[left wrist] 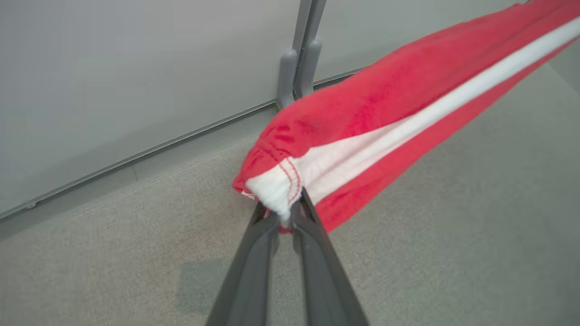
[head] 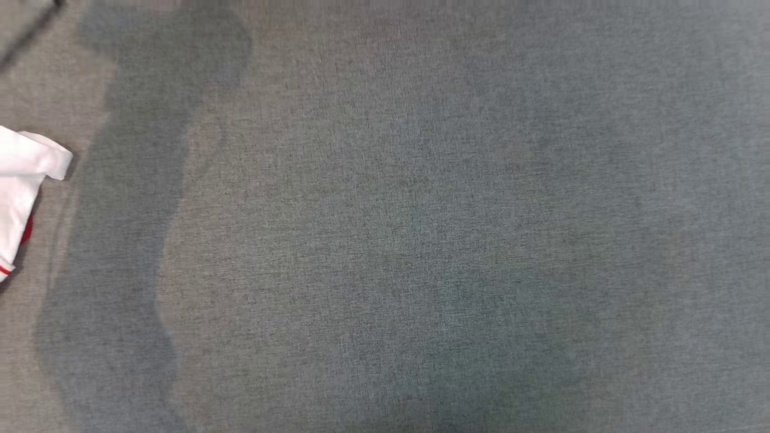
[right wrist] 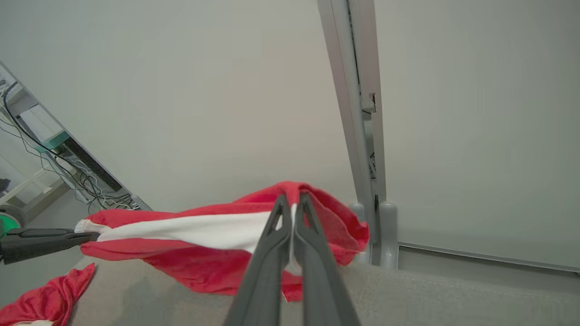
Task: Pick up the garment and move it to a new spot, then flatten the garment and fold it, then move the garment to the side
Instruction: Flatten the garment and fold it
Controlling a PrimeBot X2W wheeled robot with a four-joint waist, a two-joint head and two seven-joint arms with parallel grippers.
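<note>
**Head view.**
- Counter (head: 421, 240): grey woven covering, crossed by soft shadows.
- White cloth (head: 24, 174) with a red edge, lying at the far left border. Cannot tell whether it belongs to the held piece.

**Left wrist view.**
- Left hand (left wrist: 283, 206): fingers pressed together, pinching a white stitched hem.
- Garment (left wrist: 385, 104): red with one white stripe. It runs from the fingertips up and away to the hand's right, stretched taut and clear of the counter below it.
- Partition wall (left wrist: 136, 68) and its post (left wrist: 301, 68): beyond the fingertips, the post's foot right at the cloth's upper edge in this view.

**Right wrist view.**
- Right hand (right wrist: 292, 201): fingers closed, pinching the garment at the white stripe, where red cloth bunches around the tips.
- The stripe leads off to this hand's left, where the left hand grips the other end. The lower red part sags toward the counter edge under the fingers.
- Red cloth (right wrist: 41, 299): a loose piece low and far to this hand's left. Whether it is part of the same garment is unclear.
- Cables (right wrist: 68, 181): far left, behind.

**Step in hand (judged).** Carrying to a new spot, with the garment raised and spread between both hands. Flattening and folding are not yet begun.

**Next move (judged).** Bring both hands over open counter and lower them together, keeping the pull even so the cloth lands flat instead of bunching.
</note>
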